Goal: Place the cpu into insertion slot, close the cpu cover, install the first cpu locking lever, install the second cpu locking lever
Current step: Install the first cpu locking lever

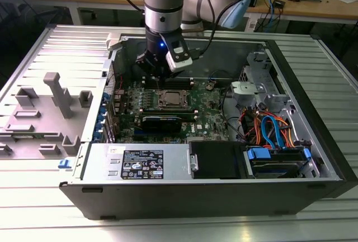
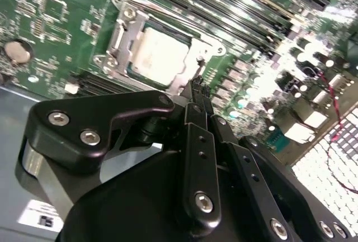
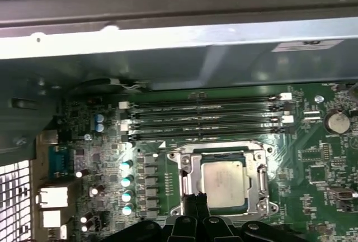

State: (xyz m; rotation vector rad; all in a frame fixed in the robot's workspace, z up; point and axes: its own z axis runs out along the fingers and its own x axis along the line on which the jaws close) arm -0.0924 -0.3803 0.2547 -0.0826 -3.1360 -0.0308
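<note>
- An open computer case (image 1: 184, 200) lies on a ribbed metal table (image 1: 33, 203), with its green motherboard (image 1: 207, 113) facing up.
- The robot arm reaches down from the far side, so the gripper (image 1: 158, 77) hangs low over the board, just beside the socket on its far edge and slightly toward the exterior view's left.
- In both wrist views the black fingertips (image 2: 196, 88) (image 3: 197, 198) seem pressed together with nothing between them, though their very ends are hard to make out.
- The cpu (image 3: 222, 183) (image 2: 159, 55), a dull silver square, sits flat inside the insertion slot (image 3: 249, 181).
- The cpu cover (image 3: 187, 180) (image 2: 120, 35), a silvery frame, lies down around the chip, which shows through its window.
- Long black memory slots (image 3: 207, 116) run along the far side of the socket.
</note>
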